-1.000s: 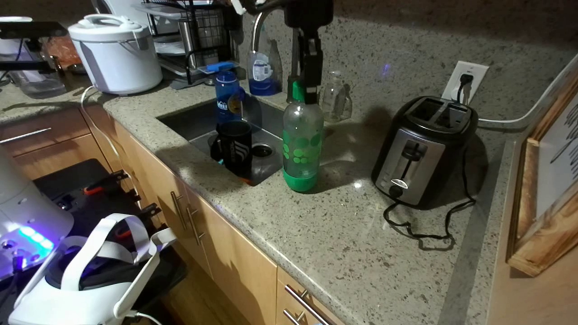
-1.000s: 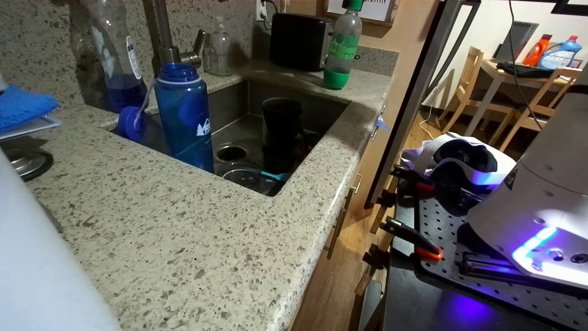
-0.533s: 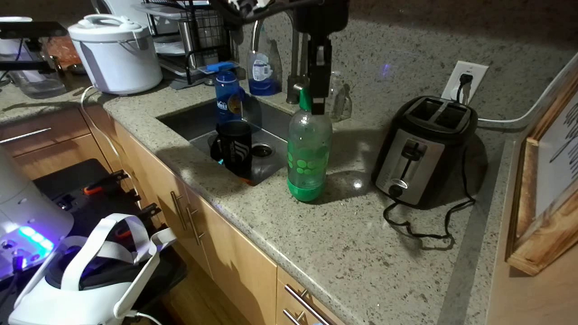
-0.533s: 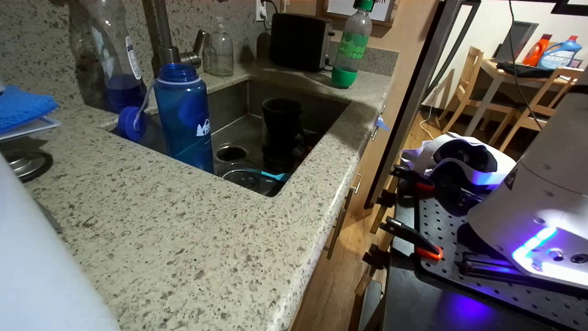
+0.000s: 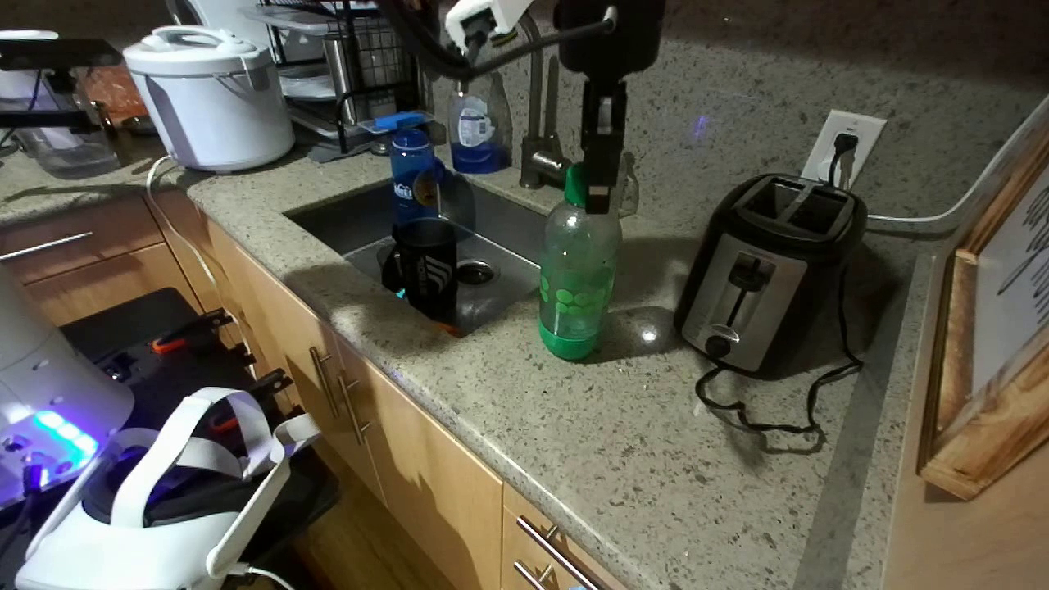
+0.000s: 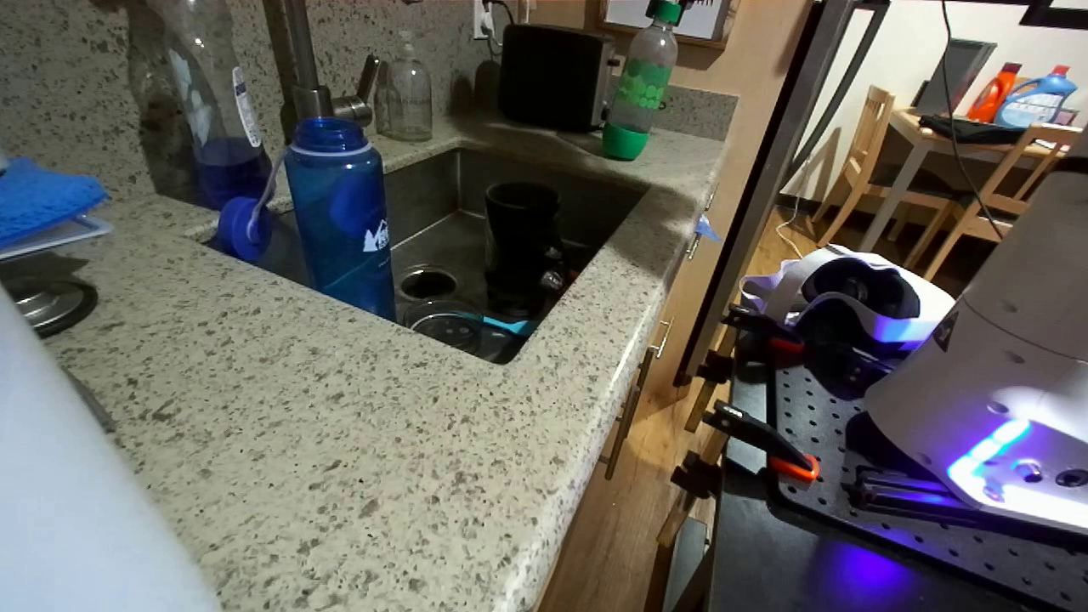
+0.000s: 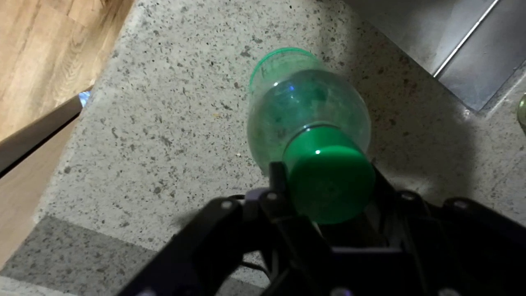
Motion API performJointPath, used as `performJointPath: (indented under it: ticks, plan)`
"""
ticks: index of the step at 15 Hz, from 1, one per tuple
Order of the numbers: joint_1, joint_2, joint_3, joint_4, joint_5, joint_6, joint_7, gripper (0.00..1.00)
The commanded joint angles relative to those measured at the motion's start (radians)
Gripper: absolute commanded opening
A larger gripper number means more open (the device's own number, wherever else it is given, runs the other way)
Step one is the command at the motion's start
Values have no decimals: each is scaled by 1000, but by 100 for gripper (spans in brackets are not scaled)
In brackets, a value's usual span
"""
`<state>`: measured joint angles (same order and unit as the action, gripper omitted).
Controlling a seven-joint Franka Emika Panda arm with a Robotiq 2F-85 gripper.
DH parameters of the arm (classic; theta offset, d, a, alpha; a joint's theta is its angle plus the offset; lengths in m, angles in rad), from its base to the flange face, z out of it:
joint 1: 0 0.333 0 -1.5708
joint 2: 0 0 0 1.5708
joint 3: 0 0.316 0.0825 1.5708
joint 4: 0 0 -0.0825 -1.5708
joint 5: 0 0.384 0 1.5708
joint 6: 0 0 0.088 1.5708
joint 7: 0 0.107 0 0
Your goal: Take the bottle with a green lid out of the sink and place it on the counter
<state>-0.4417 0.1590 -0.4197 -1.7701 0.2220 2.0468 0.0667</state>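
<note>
The bottle with a green lid (image 5: 580, 266) is over the counter (image 5: 524, 410) between the sink (image 5: 500, 213) and the toaster. It leans slightly, with its base at or very near the granite; I cannot tell whether it touches. It also shows in an exterior view (image 6: 642, 85), beyond the sink (image 6: 425, 183). My gripper (image 5: 600, 192) is shut on its green cap from above. In the wrist view the gripper (image 7: 328, 176) has one finger on each side of the cap, and the bottle (image 7: 308, 107) hangs below. The far finger is hidden in the exterior views.
A toaster (image 5: 746, 303) with a loose black cord (image 5: 770, 426) stands beside the bottle. A black mug (image 5: 430, 262) and a blue bottle (image 5: 414, 176) are in the sink. A chrome faucet (image 5: 537, 156) and a clear glass bottle (image 6: 406, 93) stand behind it.
The gripper and bottle have moved away from the sink toward the toaster in an exterior view. Over the last half second the bottle's base swung slightly and its lean changed. The grip stays shut.
</note>
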Motion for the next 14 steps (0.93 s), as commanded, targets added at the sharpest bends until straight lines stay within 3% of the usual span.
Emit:
performJointPath:
  ticks: [1,14]
  plan:
    - [-19,44,8,90,39,-40,11,22]
    - [-87,166,10,238,36,-121,14,22]
